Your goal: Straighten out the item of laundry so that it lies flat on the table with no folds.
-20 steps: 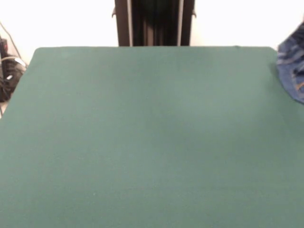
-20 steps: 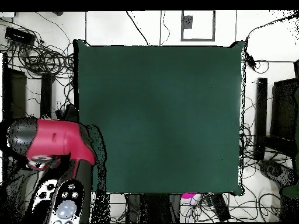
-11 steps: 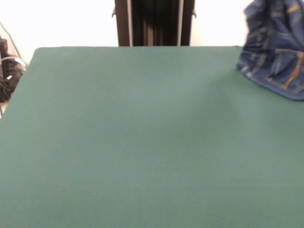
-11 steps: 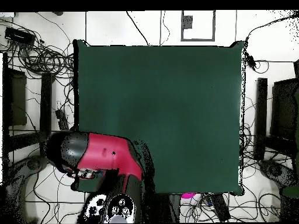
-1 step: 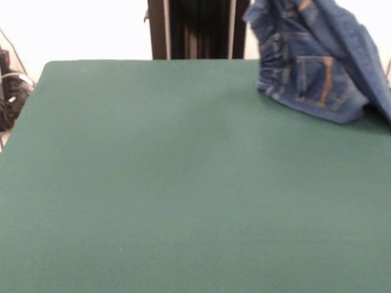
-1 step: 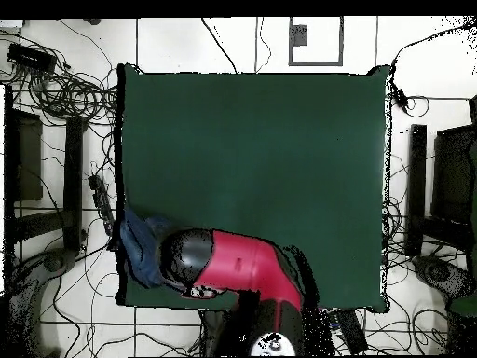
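Observation:
The item of laundry (image 5: 311,67), a small pair of blue jeans with orange stitching, hangs bunched at the far right of the table (image 5: 183,183) in the front view. Its top runs out past the picture's upper edge and its lower hem sits at or just above the green top. Seen from overhead, the jeans (image 6: 140,247) lie crumpled at the lower left corner of the table (image 6: 261,158), beside the red arm (image 6: 238,266). The arm's head covers the gripper, and the front view does not show it either.
A black column (image 5: 198,30) stands behind the table's far edge. Tangled cables (image 5: 11,91) lie off the left side, and more cables (image 6: 65,89) ring the table in the overhead view.
The jeans have come in from the right edge toward the table's middle in the front view, showing more of themselves. Overhead, the red arm has swung right along the bottom edge, and the jeans now show beside it.

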`<state>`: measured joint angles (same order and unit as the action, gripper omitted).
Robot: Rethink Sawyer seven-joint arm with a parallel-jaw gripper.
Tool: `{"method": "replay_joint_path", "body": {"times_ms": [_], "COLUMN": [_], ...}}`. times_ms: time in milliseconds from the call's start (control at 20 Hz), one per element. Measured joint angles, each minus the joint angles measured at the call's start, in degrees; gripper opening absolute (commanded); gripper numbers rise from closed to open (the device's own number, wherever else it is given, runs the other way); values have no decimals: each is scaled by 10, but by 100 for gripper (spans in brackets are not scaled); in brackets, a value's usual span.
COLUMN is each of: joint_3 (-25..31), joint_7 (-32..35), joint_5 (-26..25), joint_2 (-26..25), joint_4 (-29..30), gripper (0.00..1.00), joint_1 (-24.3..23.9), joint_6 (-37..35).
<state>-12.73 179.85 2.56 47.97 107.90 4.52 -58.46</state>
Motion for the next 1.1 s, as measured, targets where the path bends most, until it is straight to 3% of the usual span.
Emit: {"method": "replay_joint_path", "body": {"times_ms": [450,750,1100], "joint_3": [27,38,53], "joint_7": [-84,-88,-88], "joint_5": [-119,-196,-257], "joint_2": [-20,-39,-56], "joint_4": [26,46,60], "gripper": [0,0,0], "joint_1": [-107,-149,-188], "joint_6": [130,215,244]}}
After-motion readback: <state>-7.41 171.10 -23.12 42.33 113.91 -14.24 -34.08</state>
